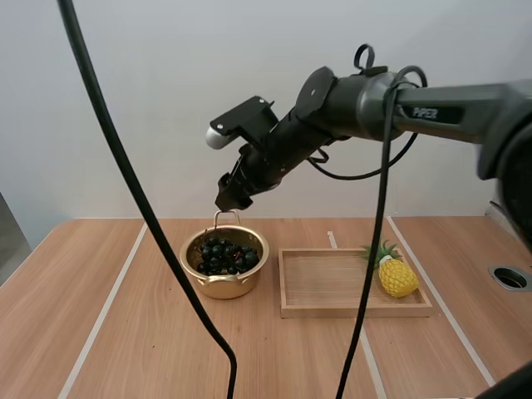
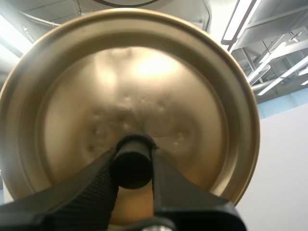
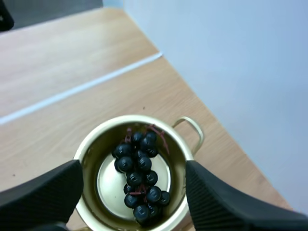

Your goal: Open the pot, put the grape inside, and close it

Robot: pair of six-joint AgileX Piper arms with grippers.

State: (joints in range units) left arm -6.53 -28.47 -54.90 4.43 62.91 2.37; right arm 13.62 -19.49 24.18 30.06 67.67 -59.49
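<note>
The grapes (image 3: 139, 178) already lie in the open pot (image 1: 223, 287), which stands on the counter (image 1: 125, 332). A tray (image 1: 353, 309) sits at the pot's 3 o'clock, with a pineapple (image 1: 396, 275) at its 3 o'clock end. What is left is the closing.

The right end effector (image 3: 134, 168) hangs over the pot, above its 12 o'clock handle, with its fingers wide apart and nothing between them.

The left end effector (image 2: 134, 166) is clamped on the black knob (image 2: 132, 161) of the lid (image 2: 130, 86), one finger on each side.

The lid looks like thin, stiff, light metal with a smooth, slippery sheen. Its rim would give the fingers little purchase, so the knob is the right place to hold it. The knob is round, so the lid could swivel in the pinch. It probably needs to come down level and centred to seat on the rim.

The pot looks light too and may skid if the lid catches an edge. The grapes look soft and loose and sit below the rim, so they should not foul the lid.
</note>
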